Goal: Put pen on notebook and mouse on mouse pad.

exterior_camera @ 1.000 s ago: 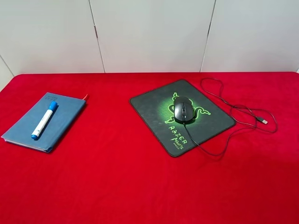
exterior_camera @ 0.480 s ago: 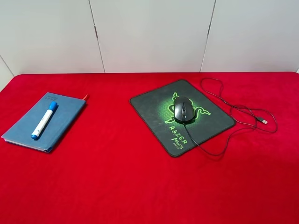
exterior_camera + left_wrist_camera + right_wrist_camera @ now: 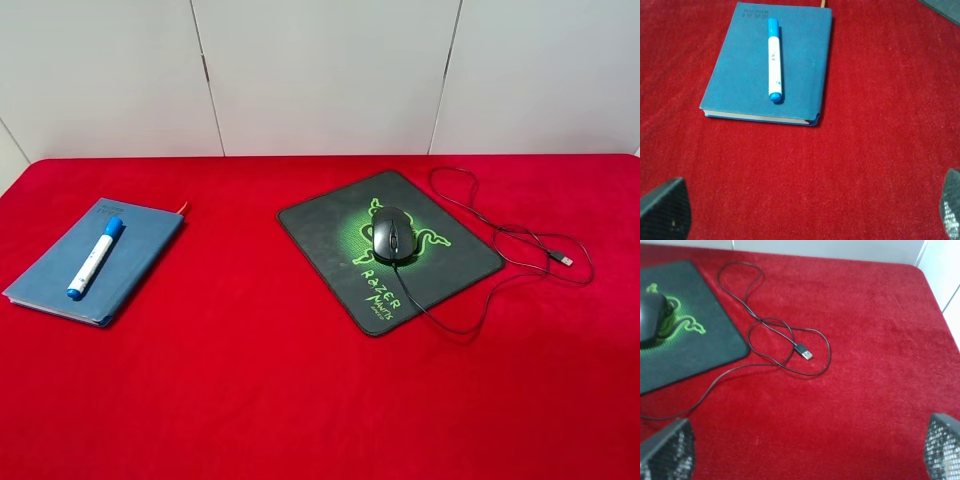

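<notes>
I see white pen (image 3: 95, 259) with blue cap lying on slate-blue notebook (image 3: 130, 262) at nine o'clock, dark mouse (image 3: 393, 234) on green-logo mouse pad (image 3: 330, 232) near centre, cover text too blurred to read, left gripper (image 3: 800, 212) and right gripper (image 3: 805, 452) both spread wide, empty

The high exterior camera looks down across the whole red table (image 3: 300, 400) toward the white wall. The left wrist camera looks closely at the notebook (image 3: 740, 75), the right at the mouse pad (image 3: 700, 340); each shares its object with the overview.
</notes>
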Robot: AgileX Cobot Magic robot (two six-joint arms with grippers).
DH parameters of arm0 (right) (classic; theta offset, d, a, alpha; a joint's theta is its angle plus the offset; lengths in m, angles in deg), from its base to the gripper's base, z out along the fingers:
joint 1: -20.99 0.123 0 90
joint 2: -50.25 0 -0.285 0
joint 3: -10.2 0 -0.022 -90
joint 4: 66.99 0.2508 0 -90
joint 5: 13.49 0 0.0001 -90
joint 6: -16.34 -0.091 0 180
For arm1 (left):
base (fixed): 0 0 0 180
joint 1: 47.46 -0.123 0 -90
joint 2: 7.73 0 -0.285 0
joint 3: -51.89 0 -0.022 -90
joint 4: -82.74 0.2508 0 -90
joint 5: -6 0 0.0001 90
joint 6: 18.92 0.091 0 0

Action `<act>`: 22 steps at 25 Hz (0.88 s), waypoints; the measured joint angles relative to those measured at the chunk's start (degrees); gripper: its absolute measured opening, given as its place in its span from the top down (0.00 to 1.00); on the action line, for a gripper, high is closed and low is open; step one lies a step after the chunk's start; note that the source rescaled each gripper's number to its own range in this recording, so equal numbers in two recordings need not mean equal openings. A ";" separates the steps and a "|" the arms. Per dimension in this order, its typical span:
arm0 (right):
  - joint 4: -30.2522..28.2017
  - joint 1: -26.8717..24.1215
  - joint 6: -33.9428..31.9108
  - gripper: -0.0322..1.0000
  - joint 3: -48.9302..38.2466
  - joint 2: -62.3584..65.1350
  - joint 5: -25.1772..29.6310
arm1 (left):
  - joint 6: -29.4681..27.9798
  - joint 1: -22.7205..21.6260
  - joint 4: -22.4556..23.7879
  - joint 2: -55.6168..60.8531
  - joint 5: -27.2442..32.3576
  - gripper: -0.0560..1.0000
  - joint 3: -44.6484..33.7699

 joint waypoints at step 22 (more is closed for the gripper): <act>-0.02 0.00 -2.64 0.00 -0.06 0.00 0.00 | 0.00 0.00 0.00 0.00 0.00 0.00 0.00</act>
